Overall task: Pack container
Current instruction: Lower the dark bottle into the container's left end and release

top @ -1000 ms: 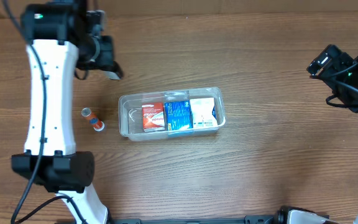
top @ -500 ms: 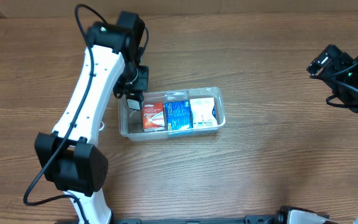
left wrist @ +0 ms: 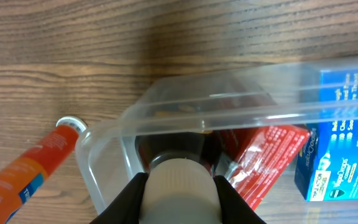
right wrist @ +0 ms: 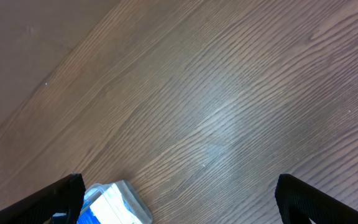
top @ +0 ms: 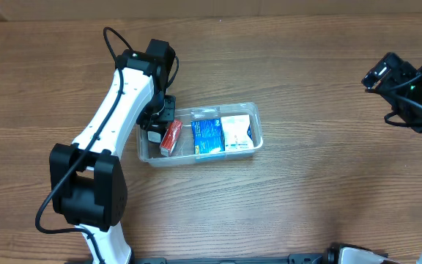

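The clear container (top: 249, 110) lies mid-table and holds a red box (top: 171, 137) tipped on edge, a blue box (top: 207, 136) and a white box (top: 238, 132). My left gripper (top: 154, 130) is inside the container's left end. In the left wrist view the gripper (left wrist: 178, 182) is shut on a dark bottle with a white cap (left wrist: 178, 202), beside the red box (left wrist: 260, 162) and under the container rim (left wrist: 229, 106). An orange tube (left wrist: 30, 168) lies on the table outside the container. My right gripper (top: 387, 73) hangs open and empty at the far right.
The table is brown wood. The right wrist view shows bare wood, my open fingers (right wrist: 179, 199) and one corner of the container (right wrist: 114, 202). In the overhead view my left arm covers the spot left of the container.
My left arm swung from the far left to the container and lowered the bottle into its left end. The red box went from flat to tipped on edge. The right arm has not moved.
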Controlling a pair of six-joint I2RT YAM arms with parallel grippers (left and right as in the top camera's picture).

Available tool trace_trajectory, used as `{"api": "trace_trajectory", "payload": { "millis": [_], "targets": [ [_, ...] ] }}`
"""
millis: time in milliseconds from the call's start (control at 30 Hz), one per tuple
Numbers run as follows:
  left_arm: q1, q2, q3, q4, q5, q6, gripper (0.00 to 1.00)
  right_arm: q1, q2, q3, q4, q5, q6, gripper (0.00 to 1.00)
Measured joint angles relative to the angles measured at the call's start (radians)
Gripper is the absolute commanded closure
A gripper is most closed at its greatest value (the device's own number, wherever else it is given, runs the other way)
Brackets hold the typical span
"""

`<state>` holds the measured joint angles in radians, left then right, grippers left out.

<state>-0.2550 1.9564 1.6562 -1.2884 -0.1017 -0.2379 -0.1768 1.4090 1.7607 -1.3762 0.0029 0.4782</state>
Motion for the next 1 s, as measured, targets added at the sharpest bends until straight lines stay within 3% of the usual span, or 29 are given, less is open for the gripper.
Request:
{"api": "trace_trajectory", "payload": {
  "millis": [300, 600, 800, 867, 1000],
  "targets": [
    [0.0, 0.0, 0.105, -0.116, -0.002, -0.039, 0.75, 0.0, 0.0, 0.0, 0.0, 0.0, 0.0, 0.0],
    [0.0, 0.0, 0.09, -0.01, -0.019, -0.045, 0.74, 0.0, 0.0, 0.0, 0.0, 0.0, 0.0, 0.0],
    [0.0, 0.0, 0.011, 0.022, -0.011, -0.05, 0.63, 0.0, 0.0, 0.0, 0.0, 0.0, 0.0, 0.0],
    [0.001, 0.0, 0.005, 0.042, -0.012, -0.05, 0.53, 0.0, 0.0, 0.0, 0.0, 0.0, 0.0, 0.0],
    [0.002, 0.0, 0.005, 0.063, -0.011, -0.052, 0.56, 0.0, 0.0, 0.0, 0.0, 0.0, 0.0, 0.0]
  ]
}}
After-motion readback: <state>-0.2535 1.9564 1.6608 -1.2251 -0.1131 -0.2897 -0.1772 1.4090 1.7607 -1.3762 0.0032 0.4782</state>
